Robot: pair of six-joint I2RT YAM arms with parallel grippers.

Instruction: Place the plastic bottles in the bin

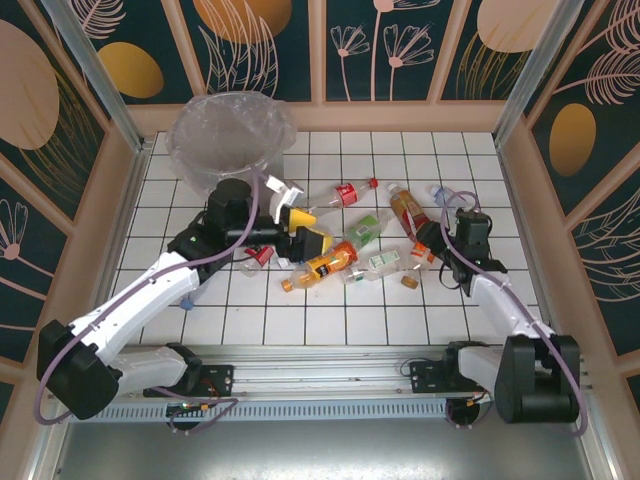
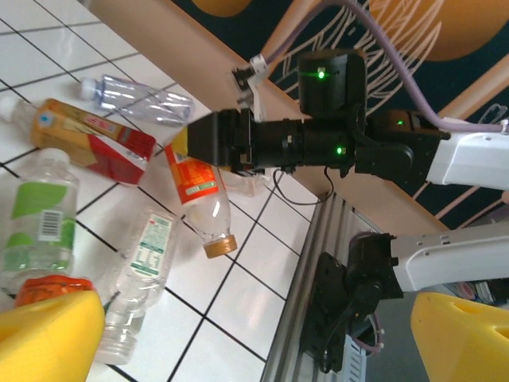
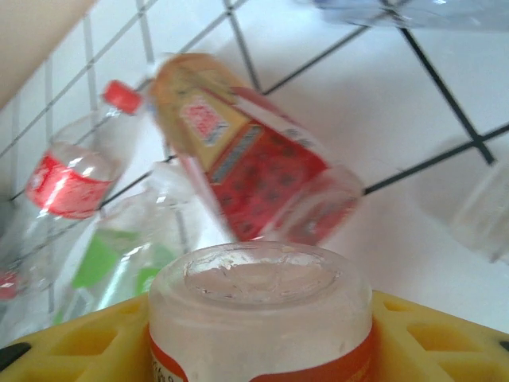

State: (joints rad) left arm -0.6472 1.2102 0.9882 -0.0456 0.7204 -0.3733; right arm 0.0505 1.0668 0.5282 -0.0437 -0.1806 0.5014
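The bin (image 1: 230,140), grey and lined with a clear bag, stands at the back left. Several plastic bottles lie mid-table: a red-labelled one (image 1: 345,193), an orange one (image 1: 325,265), a green-labelled one (image 1: 368,228). My right gripper (image 1: 428,248) (image 3: 260,338) is shut on an orange-labelled bottle (image 3: 260,306) (image 2: 199,191), whose clear base bulges between the yellow fingers. Its brown cap (image 2: 219,243) points at the front rail. My left gripper (image 1: 305,230) (image 2: 254,334) hangs open above the pile, with nothing between its yellow fingers (image 2: 48,330).
Near the held bottle lie a red-and-yellow labelled bottle (image 3: 246,159) (image 2: 87,139), a clear one (image 2: 143,99) and a white-and-green labelled one (image 2: 147,270). A small red-labelled bottle (image 1: 258,255) rests by the left arm. Panel walls enclose the tiled table (image 1: 300,320); the metal rail (image 1: 320,365) runs along the front.
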